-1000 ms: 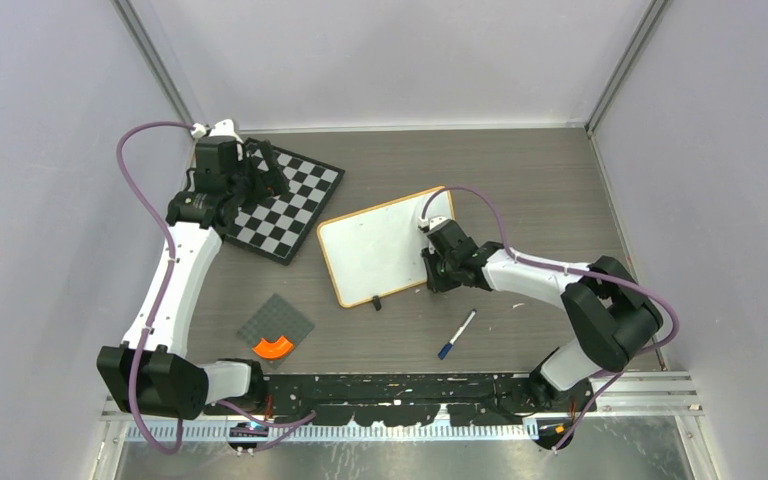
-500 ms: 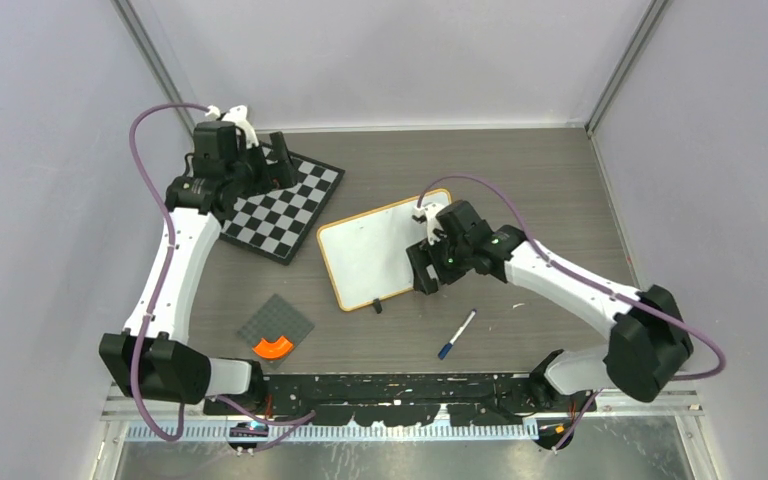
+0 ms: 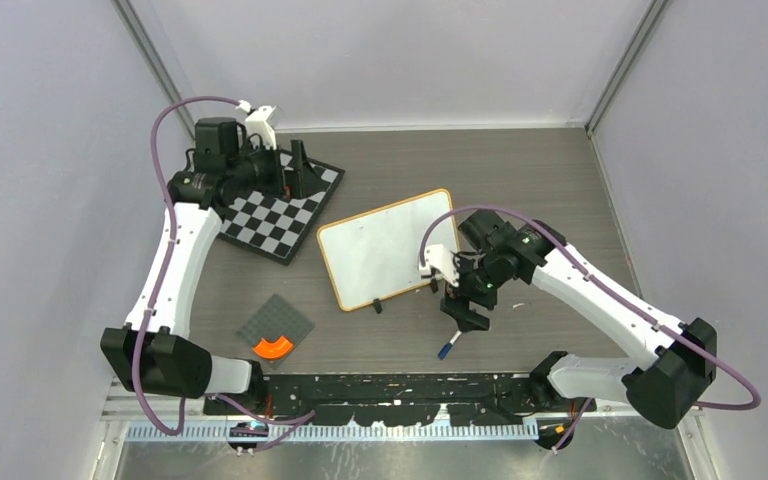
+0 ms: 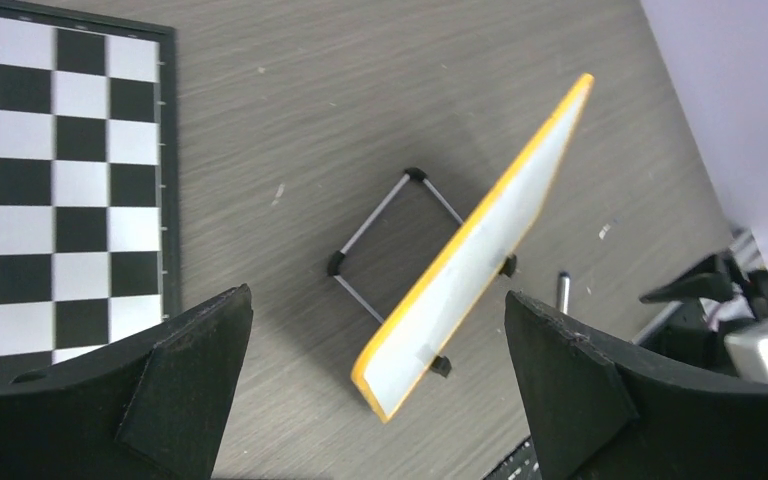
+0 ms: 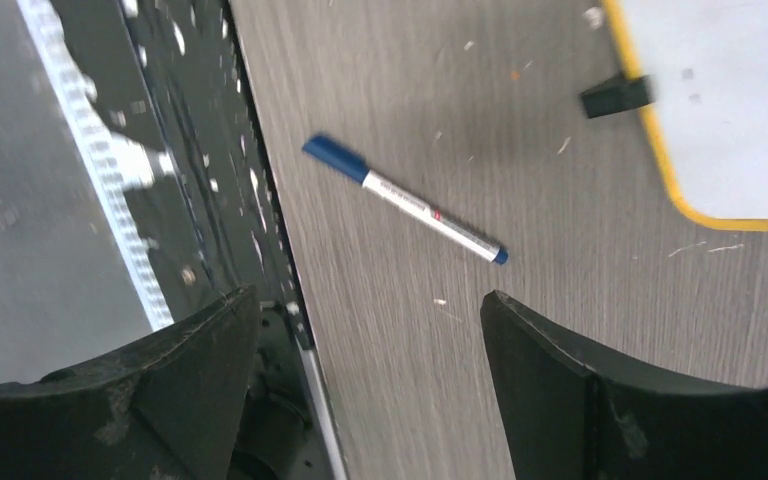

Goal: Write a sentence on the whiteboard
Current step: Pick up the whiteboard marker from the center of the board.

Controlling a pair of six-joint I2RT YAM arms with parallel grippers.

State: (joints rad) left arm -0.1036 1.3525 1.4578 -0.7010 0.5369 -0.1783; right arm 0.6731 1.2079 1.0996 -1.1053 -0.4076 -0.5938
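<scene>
The whiteboard point(image 3: 385, 245), white with a light wooden frame and black clip feet, sits mid-table. In the left wrist view the whiteboard point(image 4: 480, 235) shows edge-on, tilted up on a thin wire stand point(image 4: 385, 225). A blue-capped marker pen point(image 3: 454, 340) lies on the table near the front edge, below the board's right corner. My right gripper point(image 3: 465, 312) hovers well above it, open and empty; the pen point(image 5: 405, 200) lies ahead of its fingers, and the board's corner point(image 5: 730, 110) is at upper right. My left gripper point(image 3: 295, 168) hangs open over the chessboard, facing the whiteboard.
A black-and-white chessboard point(image 3: 278, 212) lies at the back left. A grey studded plate point(image 3: 278, 322) with an orange curved piece point(image 3: 272, 347) sits at the front left. The black base rail point(image 3: 390, 385) runs along the near edge, close to the pen. Walls enclose the table.
My right gripper left the whiteboard's right edge, swung toward the near edge over the pen, and opened. The left arm lifted and turned right toward the board.
</scene>
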